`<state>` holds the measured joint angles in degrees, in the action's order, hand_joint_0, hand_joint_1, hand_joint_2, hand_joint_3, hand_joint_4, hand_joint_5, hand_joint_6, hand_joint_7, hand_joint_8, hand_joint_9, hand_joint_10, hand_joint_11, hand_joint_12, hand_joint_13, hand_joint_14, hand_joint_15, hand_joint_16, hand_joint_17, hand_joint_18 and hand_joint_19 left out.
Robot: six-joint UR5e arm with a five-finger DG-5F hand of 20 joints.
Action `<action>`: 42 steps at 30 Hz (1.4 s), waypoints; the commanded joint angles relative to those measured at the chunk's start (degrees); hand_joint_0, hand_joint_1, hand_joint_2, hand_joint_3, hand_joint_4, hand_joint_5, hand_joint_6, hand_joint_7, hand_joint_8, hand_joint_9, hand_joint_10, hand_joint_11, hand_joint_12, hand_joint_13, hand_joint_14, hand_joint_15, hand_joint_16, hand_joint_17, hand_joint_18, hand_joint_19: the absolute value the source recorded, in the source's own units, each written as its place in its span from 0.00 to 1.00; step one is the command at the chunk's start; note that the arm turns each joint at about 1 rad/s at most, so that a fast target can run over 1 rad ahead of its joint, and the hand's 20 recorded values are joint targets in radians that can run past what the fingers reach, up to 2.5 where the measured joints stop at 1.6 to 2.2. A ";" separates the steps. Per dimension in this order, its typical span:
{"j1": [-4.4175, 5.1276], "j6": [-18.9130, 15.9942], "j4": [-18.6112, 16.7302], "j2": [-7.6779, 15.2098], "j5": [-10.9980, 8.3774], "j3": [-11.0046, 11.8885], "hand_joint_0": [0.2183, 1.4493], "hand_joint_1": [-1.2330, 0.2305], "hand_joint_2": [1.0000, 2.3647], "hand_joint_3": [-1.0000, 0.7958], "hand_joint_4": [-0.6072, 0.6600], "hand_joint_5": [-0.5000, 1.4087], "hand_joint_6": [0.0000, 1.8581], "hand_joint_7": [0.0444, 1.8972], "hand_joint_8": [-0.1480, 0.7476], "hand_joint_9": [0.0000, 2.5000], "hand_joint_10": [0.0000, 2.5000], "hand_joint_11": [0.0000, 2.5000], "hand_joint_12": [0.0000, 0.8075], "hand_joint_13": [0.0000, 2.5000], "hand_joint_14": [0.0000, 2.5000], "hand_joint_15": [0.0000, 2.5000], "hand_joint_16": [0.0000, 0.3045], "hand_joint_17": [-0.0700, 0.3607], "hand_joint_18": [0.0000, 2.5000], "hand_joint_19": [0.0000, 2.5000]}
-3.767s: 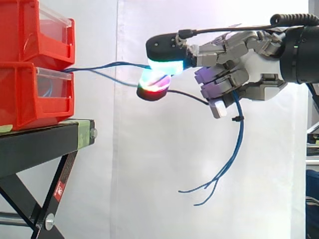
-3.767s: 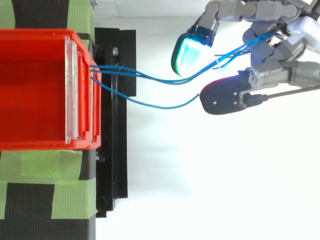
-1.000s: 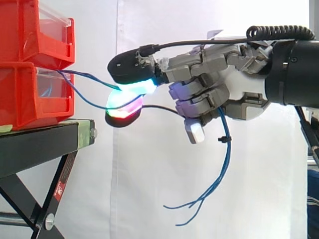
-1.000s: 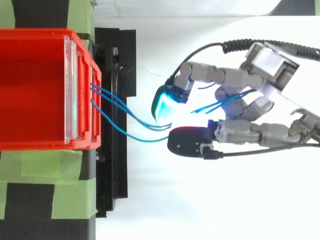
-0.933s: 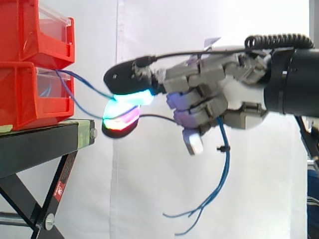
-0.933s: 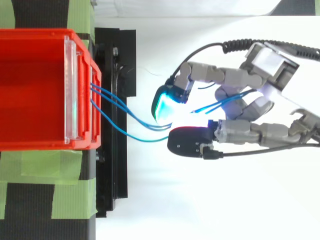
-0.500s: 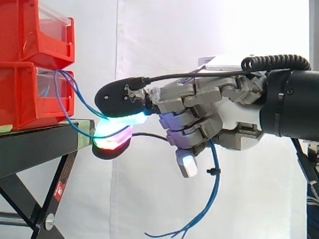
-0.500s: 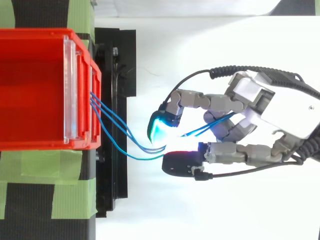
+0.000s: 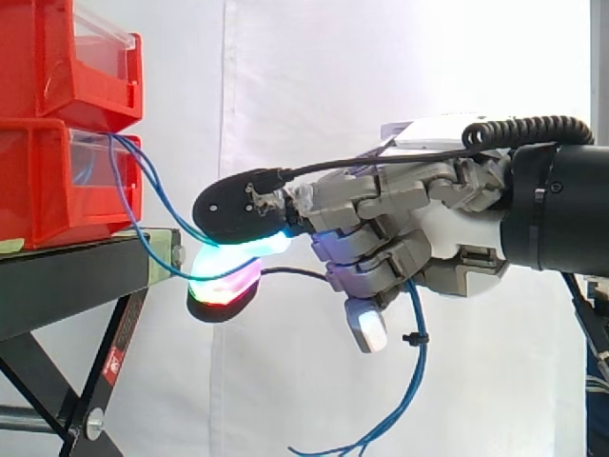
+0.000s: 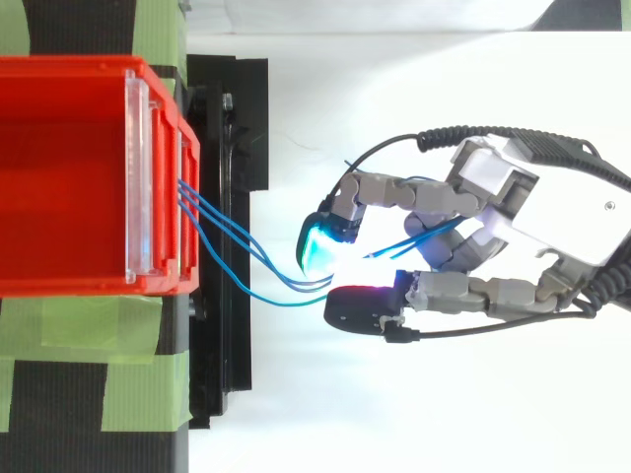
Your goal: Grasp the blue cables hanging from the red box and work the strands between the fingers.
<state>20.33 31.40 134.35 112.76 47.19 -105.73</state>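
Thin blue cables sag out of the front of the lower red box and run right into my hand. The glowing fingertips pinch the strands just right of the stand's edge. The other fingers are curled round the cables, whose loose ends dangle below the palm. The hand sits level with the stand's top, close to the boxes.
Two red boxes are stacked at the left, the upper one with a clear front panel. They rest on a black stand with green tape. A white curtain hangs behind.
Over the frames the hand has moved left toward the boxes and lower, so the cables went from taut to sagging. In the last half second it edged slightly right.
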 commanded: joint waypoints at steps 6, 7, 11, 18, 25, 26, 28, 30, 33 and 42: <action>-0.29 -0.29 2.06 -0.09 -0.16 0.00 0.58 0.38 0.20 0.67 0.71 0.61 0.01 0.71 0.76 0.71 1.00 1.00 0.85 0.78 1.00 0.68 0.80 0.58 1.00 0.24; -0.38 -0.55 2.14 -0.09 -0.34 0.00 0.60 0.37 0.19 0.67 0.70 0.60 0.01 0.73 0.76 0.71 1.00 1.00 0.85 0.78 1.00 0.68 0.80 0.58 1.00 0.24; -0.64 -2.05 2.76 -0.17 -1.57 0.00 0.59 0.35 0.17 0.68 0.69 0.59 0.01 0.75 0.76 0.71 1.00 1.00 0.85 0.78 1.00 0.68 0.80 0.58 1.00 0.24; -0.73 -1.87 4.87 -2.28 -2.36 0.00 0.67 0.34 0.00 0.65 0.72 0.55 0.01 0.65 0.76 0.71 1.00 1.00 0.85 0.78 1.00 0.68 0.80 0.58 1.00 0.24; -1.08 -1.08 7.77 -5.01 -2.80 0.00 0.65 0.35 0.06 0.66 0.71 0.58 0.01 0.64 0.76 0.71 1.00 1.00 0.85 0.78 1.00 0.68 0.80 0.58 1.00 0.24; -1.17 -0.82 8.03 -5.54 -3.06 0.00 0.61 0.33 0.04 0.64 0.73 0.58 0.01 0.63 0.76 0.71 1.00 1.00 0.85 0.78 1.00 0.68 0.80 0.58 1.00 0.24; -1.26 -0.55 8.03 -5.89 -3.24 0.00 0.56 0.33 0.07 0.59 0.74 0.57 0.01 0.62 0.76 0.71 1.00 1.00 0.85 0.78 1.00 0.68 0.80 0.58 1.00 0.24; -1.26 -0.38 8.12 -5.89 -3.33 0.00 0.60 0.33 0.00 0.60 0.74 0.56 0.01 0.62 0.76 0.71 1.00 1.00 0.85 0.78 1.00 0.68 0.80 0.58 1.00 0.24; -1.52 0.50 8.03 -5.89 -3.33 0.00 0.80 0.37 0.00 0.74 0.69 0.61 0.01 0.65 0.76 0.71 1.00 1.00 0.85 0.78 1.00 0.68 0.80 0.58 1.00 0.24; -2.31 1.64 7.94 -5.80 -2.98 0.00 0.48 0.40 0.01 0.34 0.76 0.57 0.01 0.60 0.76 0.71 1.00 1.00 0.85 0.78 1.00 0.68 0.80 0.58 1.00 0.24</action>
<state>18.38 32.73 142.30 106.92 44.07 -105.73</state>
